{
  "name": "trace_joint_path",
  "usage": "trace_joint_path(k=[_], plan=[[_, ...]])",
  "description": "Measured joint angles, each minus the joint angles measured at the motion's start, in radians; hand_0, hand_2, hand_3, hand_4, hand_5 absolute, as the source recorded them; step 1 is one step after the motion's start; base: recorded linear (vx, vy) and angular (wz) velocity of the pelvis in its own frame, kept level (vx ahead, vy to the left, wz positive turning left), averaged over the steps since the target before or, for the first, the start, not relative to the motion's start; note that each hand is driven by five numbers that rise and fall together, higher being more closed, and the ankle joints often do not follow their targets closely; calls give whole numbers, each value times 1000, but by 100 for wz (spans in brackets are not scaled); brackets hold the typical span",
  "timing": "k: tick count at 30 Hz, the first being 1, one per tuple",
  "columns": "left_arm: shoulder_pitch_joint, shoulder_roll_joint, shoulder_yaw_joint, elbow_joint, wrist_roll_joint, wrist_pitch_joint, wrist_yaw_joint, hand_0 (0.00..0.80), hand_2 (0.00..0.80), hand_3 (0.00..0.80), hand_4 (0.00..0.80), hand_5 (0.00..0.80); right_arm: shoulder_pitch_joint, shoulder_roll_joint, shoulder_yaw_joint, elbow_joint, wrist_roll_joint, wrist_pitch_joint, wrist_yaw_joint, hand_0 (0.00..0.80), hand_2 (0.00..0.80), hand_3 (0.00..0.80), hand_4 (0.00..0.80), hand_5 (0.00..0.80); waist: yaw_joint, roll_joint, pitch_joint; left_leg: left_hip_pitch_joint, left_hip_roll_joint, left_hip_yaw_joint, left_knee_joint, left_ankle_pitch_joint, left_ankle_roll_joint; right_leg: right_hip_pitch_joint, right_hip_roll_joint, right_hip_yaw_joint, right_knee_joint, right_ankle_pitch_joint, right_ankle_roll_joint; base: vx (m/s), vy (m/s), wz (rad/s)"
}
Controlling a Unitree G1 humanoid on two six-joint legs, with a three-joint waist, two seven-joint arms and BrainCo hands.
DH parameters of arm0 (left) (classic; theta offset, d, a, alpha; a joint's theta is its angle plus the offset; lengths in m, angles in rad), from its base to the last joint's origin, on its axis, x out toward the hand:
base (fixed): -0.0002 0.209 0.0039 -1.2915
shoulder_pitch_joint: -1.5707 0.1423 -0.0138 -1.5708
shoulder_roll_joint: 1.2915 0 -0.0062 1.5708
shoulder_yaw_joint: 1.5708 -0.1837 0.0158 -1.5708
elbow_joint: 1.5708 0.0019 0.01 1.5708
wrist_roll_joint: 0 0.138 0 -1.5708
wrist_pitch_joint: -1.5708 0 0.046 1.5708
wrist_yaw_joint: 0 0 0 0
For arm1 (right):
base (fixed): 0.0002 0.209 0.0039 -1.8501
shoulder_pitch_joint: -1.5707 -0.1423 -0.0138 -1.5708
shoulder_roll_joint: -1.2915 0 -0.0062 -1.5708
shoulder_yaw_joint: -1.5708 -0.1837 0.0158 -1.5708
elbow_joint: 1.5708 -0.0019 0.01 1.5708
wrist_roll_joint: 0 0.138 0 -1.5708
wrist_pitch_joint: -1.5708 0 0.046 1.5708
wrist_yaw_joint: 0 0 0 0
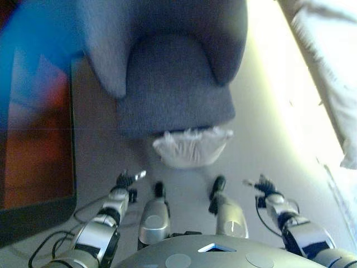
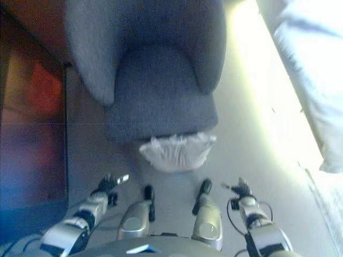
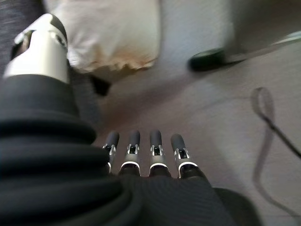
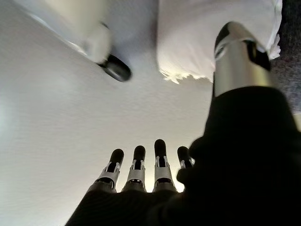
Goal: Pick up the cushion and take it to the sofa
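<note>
Both hands are hanging open and empty, left hand (image 1: 127,182) and right hand (image 1: 262,184) flanking the white fringed cushion (image 1: 192,146) lying ahead between them against the grey armchair (image 1: 173,84), so they should be closing in evenly on its ends.

Below me is a pale grey floor (image 1: 262,139). On it stands a dark grey armchair (image 1: 173,72), seat facing me. A white fringed cushion (image 1: 191,146) lies on the floor against the chair's front edge. To my left a dark glossy panel is beside the chair. To my right, white bedding (image 1: 329,67) reaches the floor's edge.
</note>
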Motion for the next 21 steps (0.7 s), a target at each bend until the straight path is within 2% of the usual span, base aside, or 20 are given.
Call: trace_joint_path(k=[1, 4, 8, 17, 21], plan=[[-40, 11, -5, -82, -6, -21, 38, 0, 0, 0, 0, 0, -54, -4, 2, -36, 3, -6, -45, 0, 0, 0, 0, 0, -6, -5, 36, -65, 3, -5, 29, 0, 0, -61, 0, 5, 18, 3, -5, -107, 11, -2], [-131, 33, -29, -192, -18, -26, 113, 0, 0, 0, 0, 0, -136, -29, 6, -155, 12, -4, -109, 0, 0, 0, 0, 0, -20, -16, 119, -154, 3, -16, 72, 1, 2, -140, -1, 30, 48, 12, -15, -109, 5, 4], [-245, 68, -43, -262, -38, -26, 173, 0, 0, 0, 0, 0, -203, -75, 20, -234, 43, 29, -156, 0, 0, 0, 0, 0, -21, -37, 171, -256, 5, -30, 117, 5, -1, -232, -1, 49, 77, 17, -19, -64, 15, 3], [-364, 143, -98, -287, -57, -50, 224, 0, 0, 0, 0, 0, -316, -125, 40, -268, 95, 48, -190, 0, 0, 0, 0, 0, -25, -44, 179, -464, 8, -68, 201, 0, 2, -420, -1, 81, 143, 12, -21, 3, 13, 5], [-409, 149, -117, -289, -93, -58, 223, 0, 0, 0, 0, 0, -379, -152, 47, -268, 95, 50, -197, 0, 0, 0, 0, 0, -23, -46, 180, -577, 9, -85, 269, -4, 5, -524, -3, 103, 200, 9, -24, -7, 19, 5]])
